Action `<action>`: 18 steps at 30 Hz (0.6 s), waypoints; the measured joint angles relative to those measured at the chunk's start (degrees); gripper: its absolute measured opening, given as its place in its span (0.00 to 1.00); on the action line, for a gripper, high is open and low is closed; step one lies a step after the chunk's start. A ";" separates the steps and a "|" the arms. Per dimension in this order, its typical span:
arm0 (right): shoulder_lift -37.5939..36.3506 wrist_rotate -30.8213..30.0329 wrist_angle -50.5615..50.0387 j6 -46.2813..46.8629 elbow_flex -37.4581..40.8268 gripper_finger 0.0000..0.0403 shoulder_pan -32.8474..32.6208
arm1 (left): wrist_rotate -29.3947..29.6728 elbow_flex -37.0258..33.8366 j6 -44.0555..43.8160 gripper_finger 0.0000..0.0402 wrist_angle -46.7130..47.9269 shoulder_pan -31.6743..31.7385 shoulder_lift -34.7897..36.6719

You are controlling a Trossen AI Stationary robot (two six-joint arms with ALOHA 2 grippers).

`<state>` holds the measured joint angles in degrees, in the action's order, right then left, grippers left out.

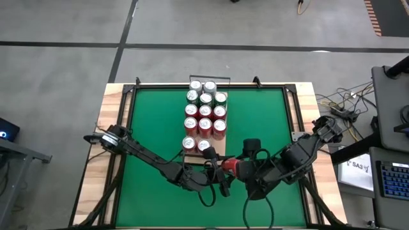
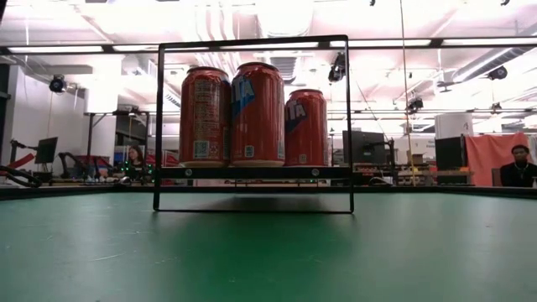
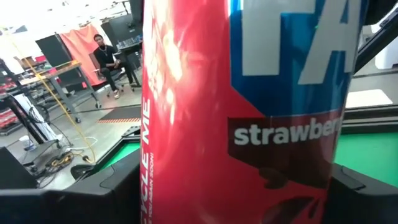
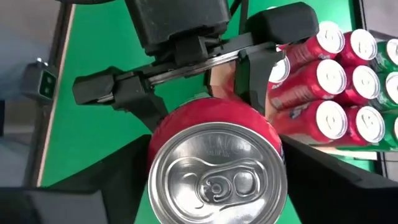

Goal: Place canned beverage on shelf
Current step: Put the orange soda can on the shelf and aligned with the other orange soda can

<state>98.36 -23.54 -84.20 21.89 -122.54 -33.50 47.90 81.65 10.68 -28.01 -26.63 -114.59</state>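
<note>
A red canned beverage hangs above the green mat, near its middle, between my two grippers. My left gripper is shut on its body. The can's red side with blue and white lettering fills the left wrist view. My right gripper comes at the silver top end with one finger on each side. The shelf, a pale board in a thin black frame, stands at the mat's middle and far part. Several cans stand upright on it. My left gripper pinches the can's red body between its two fingers, which lie across the can. The can is lifted clear of the mat, its top end turned toward my right arm. My right gripper has its two fingers against opposite sides of the can just below the top rim. It comes from the top end, slanting down, with the fingers along the can.
The near end of the shelf board lies just beyond the two grippers. Bare green mat stretches on both sides of the shelf. Beyond the table a person sits in the room.
</note>
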 joint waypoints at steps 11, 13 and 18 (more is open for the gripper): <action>-2.60 7.45 -0.06 6.42 -0.02 0.71 4.65 | 1.37 0.17 3.59 0.96 -0.54 -0.77 1.22; -4.06 10.55 -1.30 9.40 -0.13 0.71 6.37 | 3.77 0.17 7.23 0.95 0.86 -1.25 2.41; -6.46 17.77 -6.72 17.13 -1.16 0.71 12.21 | 8.93 0.17 18.04 0.88 9.84 -2.32 7.83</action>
<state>91.90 -5.77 -90.91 39.03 -123.70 -21.29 56.83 81.82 28.71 -18.17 -28.95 -106.75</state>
